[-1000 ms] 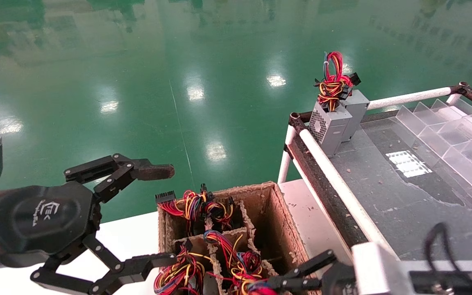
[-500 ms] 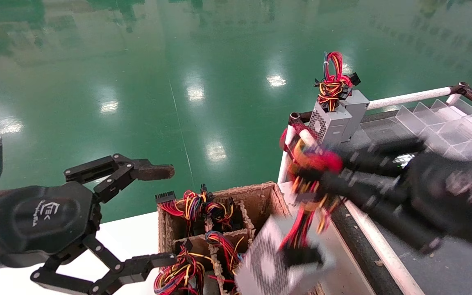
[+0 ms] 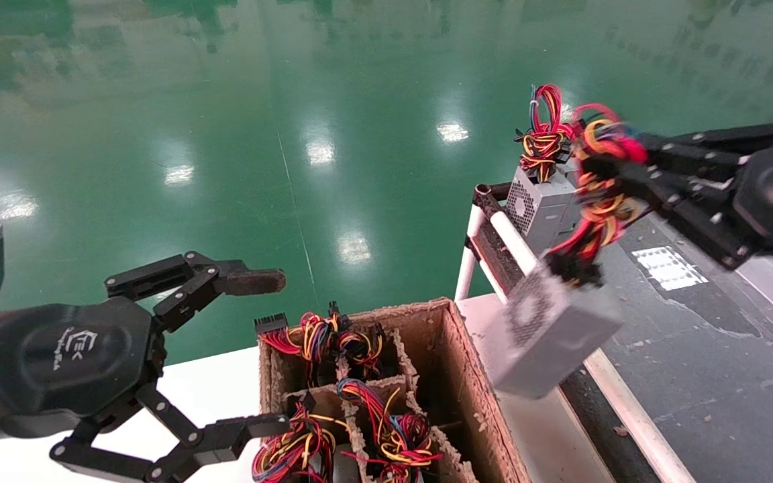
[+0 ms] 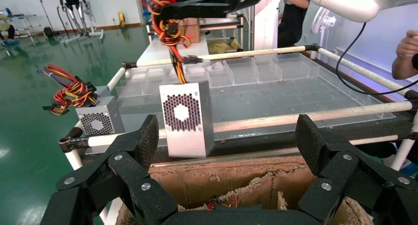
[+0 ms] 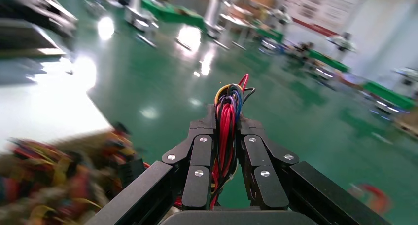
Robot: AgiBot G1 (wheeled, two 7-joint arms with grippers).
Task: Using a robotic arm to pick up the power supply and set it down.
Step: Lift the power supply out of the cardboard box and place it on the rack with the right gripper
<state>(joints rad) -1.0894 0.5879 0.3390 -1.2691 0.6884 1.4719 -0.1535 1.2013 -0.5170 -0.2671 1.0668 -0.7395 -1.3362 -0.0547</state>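
A glossy green floor (image 3: 225,134) spreads wide, mirroring bright ceiling lights as white patches. A dark surface (image 3: 695,349) framed by white pipe rails (image 3: 547,295) stands at the right, carrying clear plastic dividers (image 4: 236,72). Distant green benches (image 5: 384,94) line the hall.

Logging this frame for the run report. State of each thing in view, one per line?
Right tool: shut on the power supply's wires.
Power supply: airborne, hanging tilted by its wires over the rail.
Left tool: open, empty, beside the carton.
Carton: open-topped, cells hold more wired units.
Two other supplies: upright on the grey table.
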